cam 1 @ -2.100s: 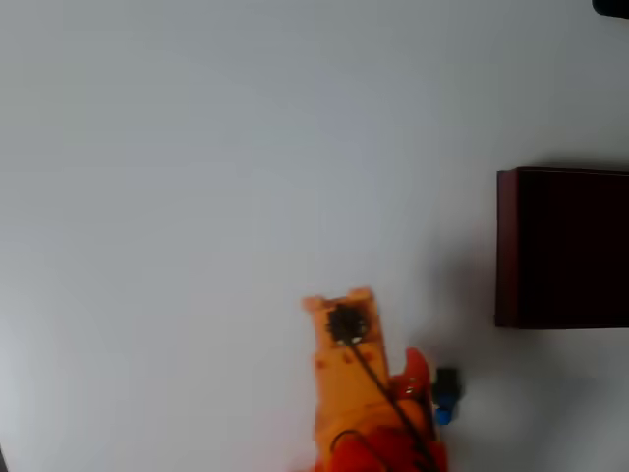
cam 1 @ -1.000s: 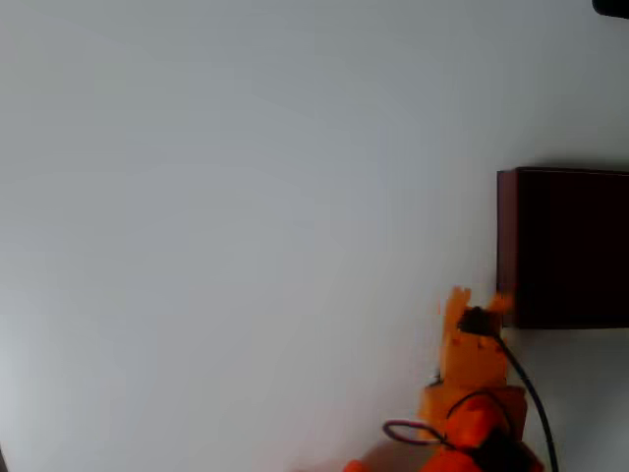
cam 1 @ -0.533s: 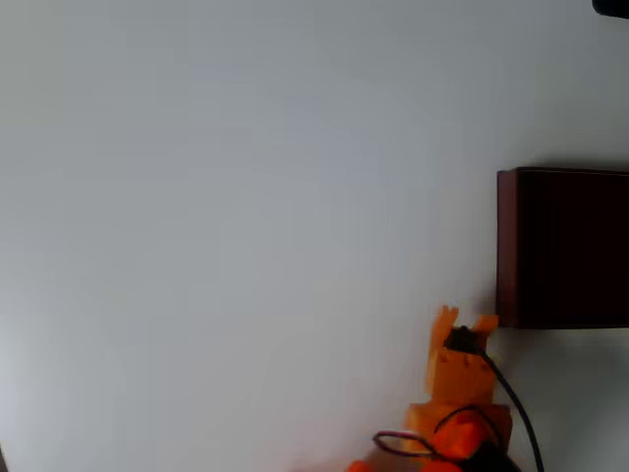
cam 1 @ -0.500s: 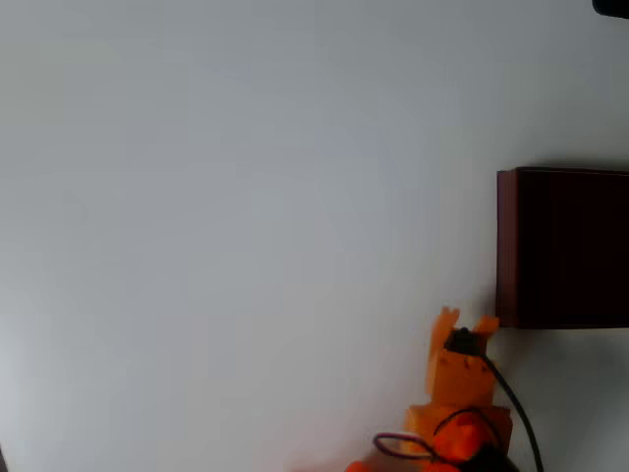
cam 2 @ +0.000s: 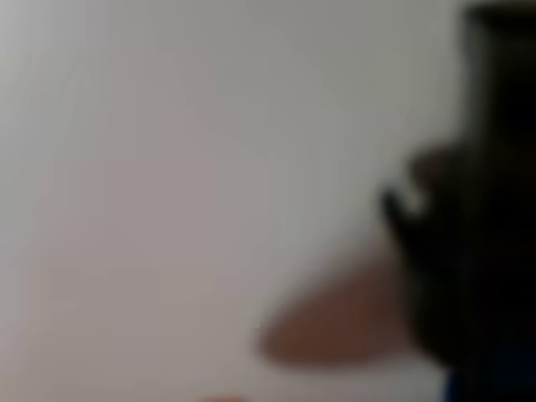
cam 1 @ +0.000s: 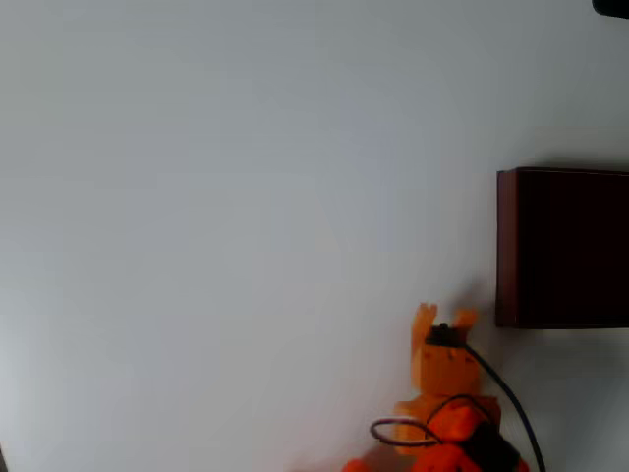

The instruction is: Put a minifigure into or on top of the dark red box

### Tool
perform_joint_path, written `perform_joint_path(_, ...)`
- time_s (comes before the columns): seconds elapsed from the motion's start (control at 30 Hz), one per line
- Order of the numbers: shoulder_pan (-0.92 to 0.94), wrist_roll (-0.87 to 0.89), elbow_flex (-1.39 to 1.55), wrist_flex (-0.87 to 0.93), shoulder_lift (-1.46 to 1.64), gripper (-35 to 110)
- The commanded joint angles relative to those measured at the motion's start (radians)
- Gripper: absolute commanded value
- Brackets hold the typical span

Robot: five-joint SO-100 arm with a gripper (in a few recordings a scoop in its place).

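**Minifigure at the gripper, just short of the box**

Minifigure [cam 2: 469, 276] fills the right side of the blurred wrist view as a dark mass with a sliver of blue at the bottom edge, close against the camera. A soft orange-brown shape, seemingly a finger [cam 2: 335, 322], reaches in beside it from the lower middle; whether the two touch cannot be told through the blur.

From overhead, the orange gripper [cam 1: 443, 318] points up the picture from the bottom edge, its two fingertips slightly apart. The figure itself is hidden beneath the arm in this view, so whether the fingers pinch it cannot be told. A black cable [cam 1: 501, 393] loops over the wrist.

The dark red box [cam 1: 506, 246] sits at the right edge on the white table [cam 1: 246, 216], its dark inside facing up. The gripper's tips lie just left of the box's lower left corner, near it but outside its walls.
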Motion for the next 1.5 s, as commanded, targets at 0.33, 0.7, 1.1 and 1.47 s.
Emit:
perform_joint_path(0.33,0.071,-0.077,-0.080,-0.035,-0.069,22)
perform_joint_path(0.7,0.061,-0.071,-0.107,-0.026,-0.143,18)
perform_joint_path(1.1,0.061,-0.083,-0.103,-0.032,-0.140,0)
perform_joint_path(1.47,-0.038,-0.160,-0.594,0.295,0.006,0)
